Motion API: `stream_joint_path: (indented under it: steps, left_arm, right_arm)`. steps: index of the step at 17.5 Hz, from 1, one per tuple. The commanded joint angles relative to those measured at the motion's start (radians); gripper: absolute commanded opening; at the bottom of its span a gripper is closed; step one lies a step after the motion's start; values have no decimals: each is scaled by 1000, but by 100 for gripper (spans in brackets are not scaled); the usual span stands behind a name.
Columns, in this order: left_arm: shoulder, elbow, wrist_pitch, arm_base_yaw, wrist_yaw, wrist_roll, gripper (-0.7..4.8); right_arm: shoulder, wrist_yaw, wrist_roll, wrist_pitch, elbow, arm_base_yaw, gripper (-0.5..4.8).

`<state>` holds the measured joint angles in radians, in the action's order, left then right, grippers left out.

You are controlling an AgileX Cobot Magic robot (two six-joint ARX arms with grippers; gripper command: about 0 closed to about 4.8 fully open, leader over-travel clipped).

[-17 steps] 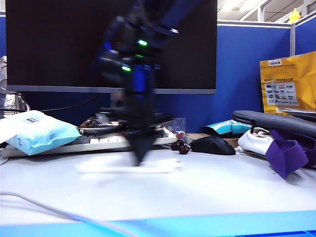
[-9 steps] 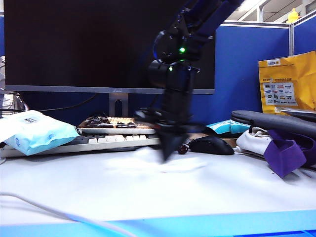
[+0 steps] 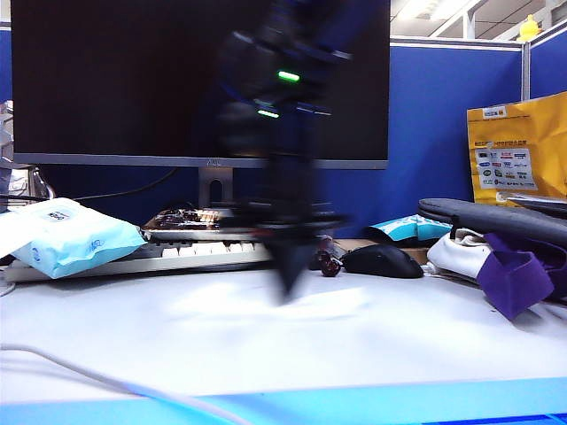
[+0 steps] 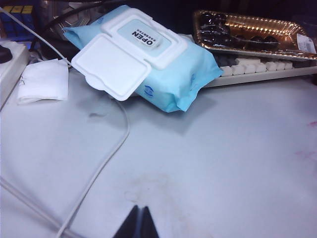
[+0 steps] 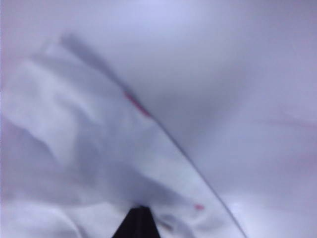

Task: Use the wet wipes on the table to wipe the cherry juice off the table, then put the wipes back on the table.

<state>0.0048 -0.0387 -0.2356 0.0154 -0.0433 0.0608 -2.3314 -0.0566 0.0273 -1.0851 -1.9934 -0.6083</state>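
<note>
— Where is the right hand [image 3: 287, 288]?

— It points straight down at the middle of the wide, smooth, pale grey desk [image 3: 425, 332], in front of the beige keyboard [image 3: 190, 255]. In the exterior view the arm is a motion-blurred dark shape. The right wrist view shows the hand's jaws pressed together on the thin, soft white wet wipe [image 5: 94, 163], which spreads crumpled on the desk beneath the tip and carries small pink-red marks.

— And the cherry juice?

— Faint pinkish smears [image 4: 306, 154] show on the desk in the left wrist view; the blur in the right wrist view makes any other spots hard to tell. Two dark red cherries [image 3: 326, 263] lie just beside the black computer mouse [image 3: 383, 260].

— The left hand [image 4: 138, 222]?

— It hangs low over the desk, its jaws closed to a point with nothing between them, near a white cable [image 4: 106, 158] and well short of the puffy light-blue wipes packet [image 4: 148, 54] with its lid flipped open.
</note>
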Motion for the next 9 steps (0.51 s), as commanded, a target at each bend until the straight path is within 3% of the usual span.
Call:
stream_joint_path:
  steps: [1, 3, 6, 7, 9]
  left_arm:
    - [-3, 6, -11, 0, -3, 0, -4]
    - [-3, 6, -11, 0, -3, 0, -4]
    - [-3, 6, -11, 0, -3, 0, -4]
    - [-3, 6, -11, 0, -3, 0, -4]
    - [-3, 6, -11, 0, -3, 0, -4]
  right_arm:
    - [-31, -55, 55, 53, 14, 113, -1]
    - [-31, 87, 47, 110, 14, 146, -1]
    - [-33, 447, -49, 148, 14, 106, -1]
    - [-33, 513, -88, 145, 14, 75, -1]
    - [-33, 488, -133, 137, 14, 24, -1]
